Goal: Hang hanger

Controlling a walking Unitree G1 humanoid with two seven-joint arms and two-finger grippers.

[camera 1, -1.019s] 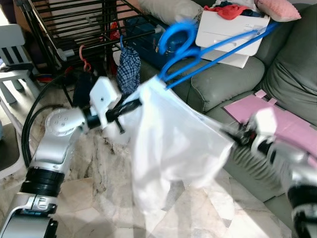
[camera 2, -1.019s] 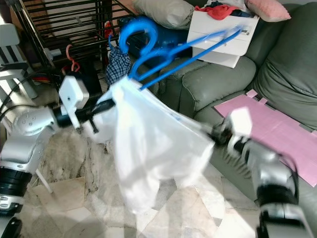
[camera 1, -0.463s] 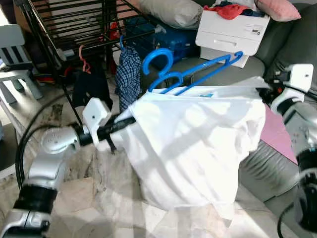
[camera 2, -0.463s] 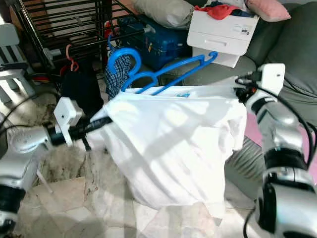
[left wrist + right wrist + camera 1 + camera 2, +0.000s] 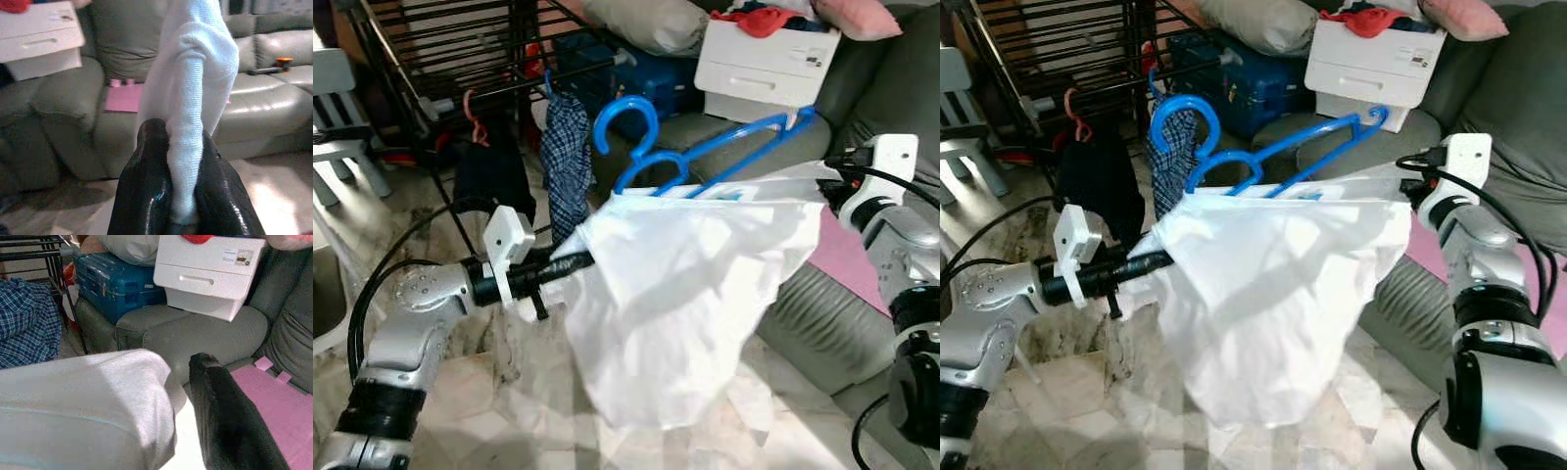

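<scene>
Between the two arms, a white garment (image 5: 690, 294) hangs stretched, with a blue hanger (image 5: 705, 157) only partly inside it, before the grey sofa (image 5: 754, 166). Left gripper (image 5: 183, 205) pinches a fold of it; whether the right gripper (image 5: 832, 181) grips the far edge is unclear. On the sofa, a white box (image 5: 769, 64) holds red cloth (image 5: 759, 20).

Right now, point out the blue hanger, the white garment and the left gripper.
blue hanger (image 5: 625, 116), left eye view, on its hook.
white garment (image 5: 685, 284), left eye view, middle of the cloth.
left gripper (image 5: 181, 161), left wrist view, on the cloth pinched between its fingertips.
</scene>
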